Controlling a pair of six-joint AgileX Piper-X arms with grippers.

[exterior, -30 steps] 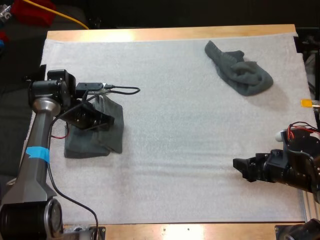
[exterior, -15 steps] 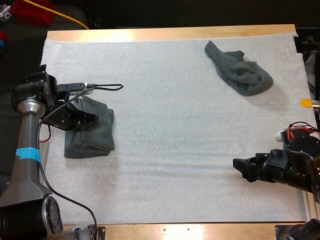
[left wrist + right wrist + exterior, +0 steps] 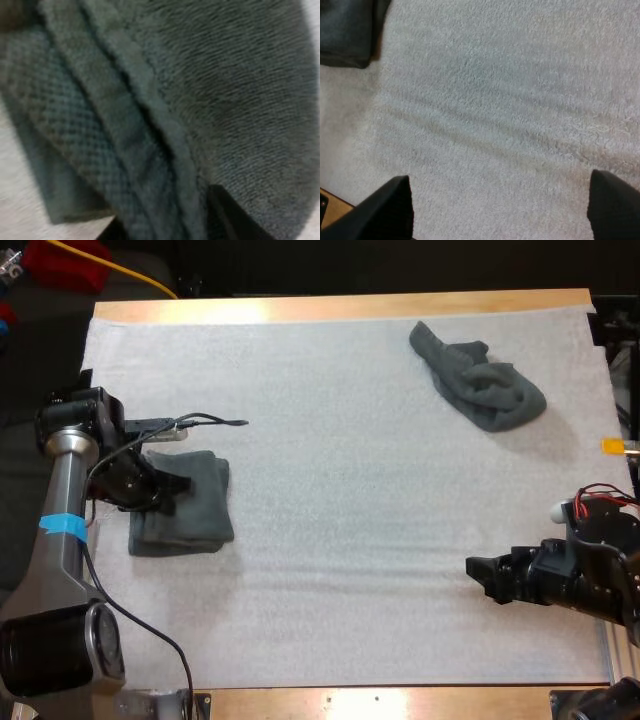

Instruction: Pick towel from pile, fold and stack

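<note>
A folded dark grey-green towel stack (image 3: pixel 200 508) lies on the mat's left side. My left gripper (image 3: pixel 168 486) is down on the stack's left part. In the left wrist view its black fingers (image 3: pixel 227 212) are on both sides of a ridge of layered towel edges (image 3: pixel 150 130); the gripper (image 3: pixel 165 227) is opening around that towel. A crumpled towel (image 3: pixel 482 382) sits at the far right of the mat. My right gripper (image 3: pixel 478 576) hovers high near the mat's right front, open (image 3: pixel 500 185) over bare mat, with the stack's corner (image 3: pixel 345 30) far ahead.
The white mat (image 3: pixel 350 500) covers most of the wooden table (image 3: pixel 340 306). A black cable (image 3: pixel 210 421) loops over the mat just beyond the stack. Bare mat stretches between the stack and the right gripper.
My left gripper drew back to the left, and the towel's raised right flap came with it and now lies flat on the stack. The right arm has not moved.
</note>
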